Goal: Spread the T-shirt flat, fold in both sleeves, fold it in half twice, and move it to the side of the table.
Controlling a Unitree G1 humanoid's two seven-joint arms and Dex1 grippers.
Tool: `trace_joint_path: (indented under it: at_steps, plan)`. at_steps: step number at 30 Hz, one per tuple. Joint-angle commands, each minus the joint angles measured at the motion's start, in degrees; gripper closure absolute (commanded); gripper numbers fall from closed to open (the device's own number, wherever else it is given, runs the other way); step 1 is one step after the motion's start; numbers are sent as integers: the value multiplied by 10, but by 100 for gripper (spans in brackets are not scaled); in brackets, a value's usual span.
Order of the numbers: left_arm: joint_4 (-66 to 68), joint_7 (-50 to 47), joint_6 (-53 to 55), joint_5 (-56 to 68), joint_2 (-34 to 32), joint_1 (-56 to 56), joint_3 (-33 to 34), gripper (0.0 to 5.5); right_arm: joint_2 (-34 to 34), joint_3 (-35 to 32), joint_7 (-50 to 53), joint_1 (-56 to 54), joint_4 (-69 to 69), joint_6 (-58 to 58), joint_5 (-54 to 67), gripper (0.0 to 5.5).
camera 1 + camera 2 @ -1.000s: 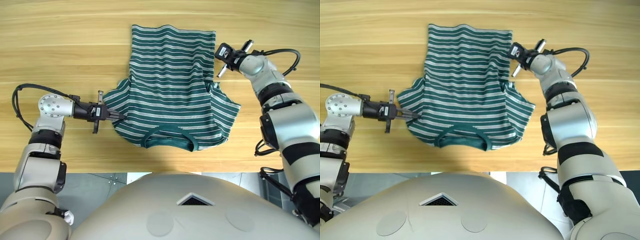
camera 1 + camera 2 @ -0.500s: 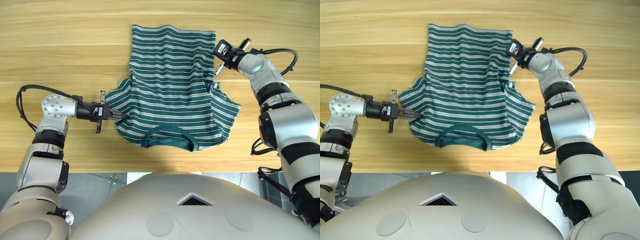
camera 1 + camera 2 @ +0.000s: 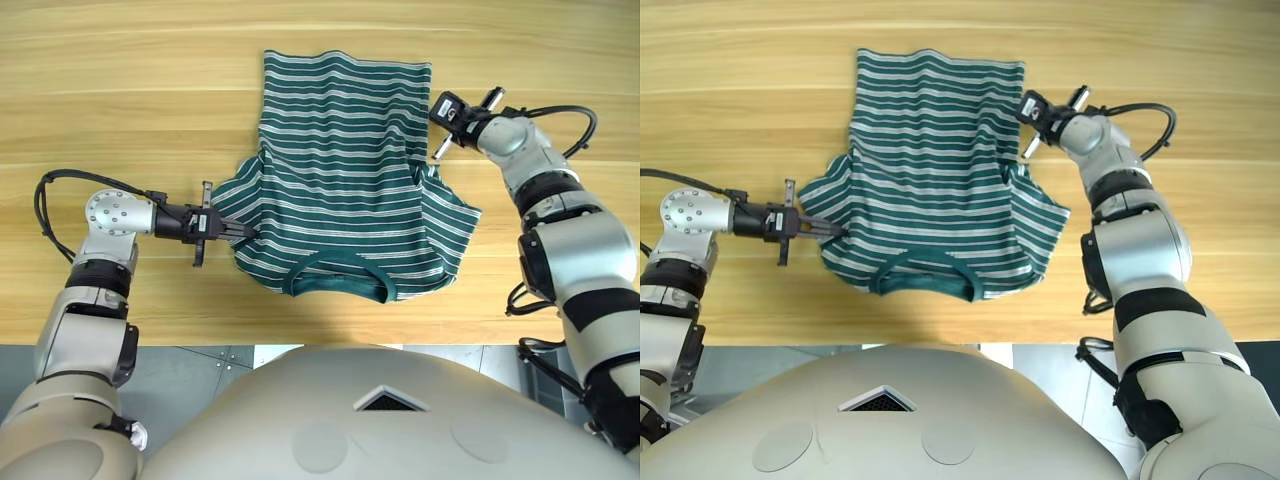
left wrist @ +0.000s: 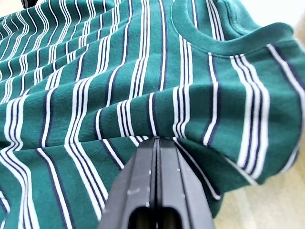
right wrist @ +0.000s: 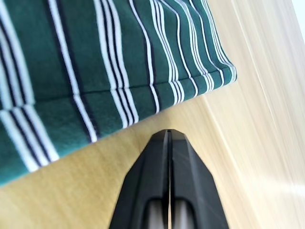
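Observation:
A green T-shirt (image 3: 340, 170) with white stripes lies on the wooden table (image 3: 120, 90), collar toward me and hem at the far side. The left sleeve sits bunched against the body; the right one lies spread out. My left gripper (image 3: 245, 232) is shut, its tip well in over the left sleeve, near the body. In the left wrist view the shut fingertips (image 4: 157, 139) nose under a fold of the T-shirt (image 4: 143, 71). My right gripper (image 3: 438, 103) is shut beside the shirt's right edge near the hem. In the right wrist view its tip (image 5: 167, 131) rests over bare wood just off the T-shirt (image 5: 95, 57).
Bare wood stretches to the left, to the right and beyond the hem. The table's front edge (image 3: 200, 343) runs close below the collar.
My left gripper has edged a little to the right. The right gripper has shifted only slightly by the shirt's edge. The left sleeve has shifted slightly right; the rest of the shirt lies as before.

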State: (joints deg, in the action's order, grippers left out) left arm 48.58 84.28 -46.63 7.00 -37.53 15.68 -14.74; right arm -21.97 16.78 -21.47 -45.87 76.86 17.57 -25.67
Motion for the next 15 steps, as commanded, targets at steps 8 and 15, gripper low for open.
trace_joint_path:
  at_steps: [8,15]
  plan:
    - [1,1,6,-11,7,-8,-7,547,-7,-11,-15,-17,-18,41,11,549]
    - [0,2,5,-9,8,-9,-6,547,12,9,-31,-4,-22,57,2,549]
